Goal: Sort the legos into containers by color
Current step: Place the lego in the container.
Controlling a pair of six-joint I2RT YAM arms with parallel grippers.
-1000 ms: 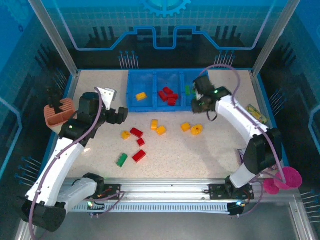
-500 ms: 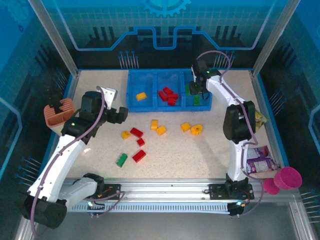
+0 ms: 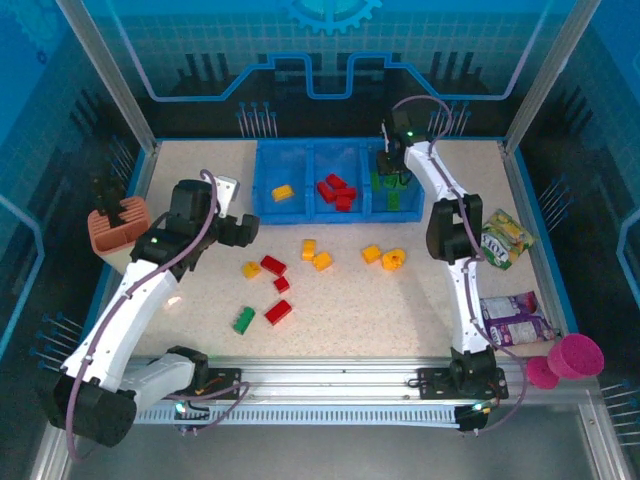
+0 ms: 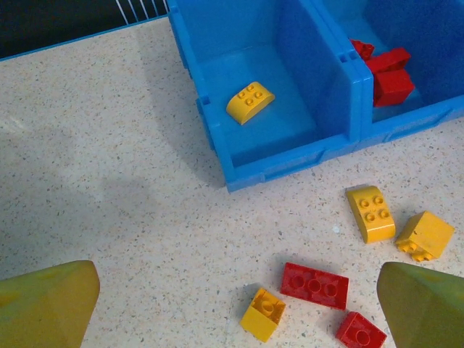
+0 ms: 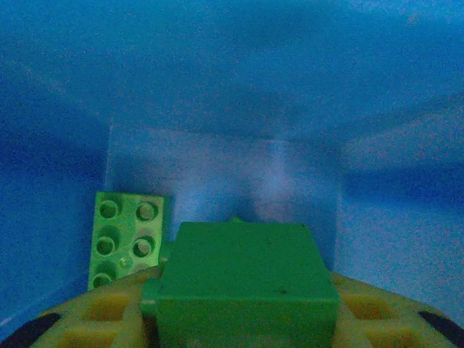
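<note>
The blue tray (image 3: 312, 213) has three compartments: a yellow lego (image 3: 283, 192) in the left one, red legos (image 3: 336, 192) in the middle, green legos (image 3: 392, 198) in the right. My right gripper (image 3: 390, 165) reaches down into the right compartment, shut on a dark green lego (image 5: 246, 279); a light green lego (image 5: 125, 238) lies beside it. My left gripper (image 3: 240, 232) hovers open over the table in front of the tray's left end. Below it lie a small yellow lego (image 4: 262, 313) and a red lego (image 4: 314, 285). Several more red, yellow and green legos (image 3: 279, 312) lie loose.
A salmon-pink holder (image 3: 118, 225) stands at the left edge. Snack packets (image 3: 503, 238) (image 3: 517, 318) lie along the right side, with a magenta cup (image 3: 575, 357) at the near right corner. Four more yellow legos (image 4: 370, 213) (image 4: 425, 235) lie in front of the tray.
My right arm has swung from in front of the tray's right end up over it and lowered its gripper into the right compartment. The left arm has barely shifted.
</note>
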